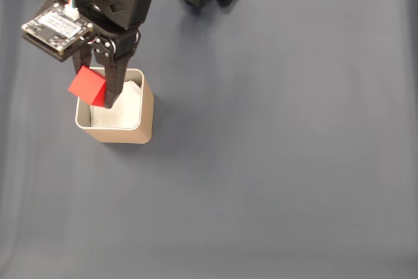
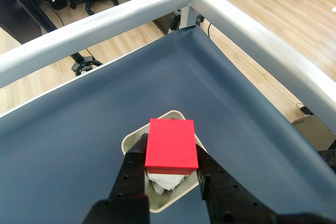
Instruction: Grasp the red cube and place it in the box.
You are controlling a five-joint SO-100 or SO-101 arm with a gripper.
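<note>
The gripper [image 1: 98, 96] is clenched on the red cube [image 1: 87, 86], holding it above the box [image 1: 134, 132], which stands on the desk [image 1: 281, 161] near its left edge in the fixed view. There the cube hangs over the box's left rim rather than its middle, while in the wrist view the cube [image 2: 171, 145] looks centred over the opening, so how well it lines up is hard to judge. If released here, it might catch the rim and tumble onto the desk, or land askew on the crumpled white paper [image 2: 164, 181] inside.
</note>
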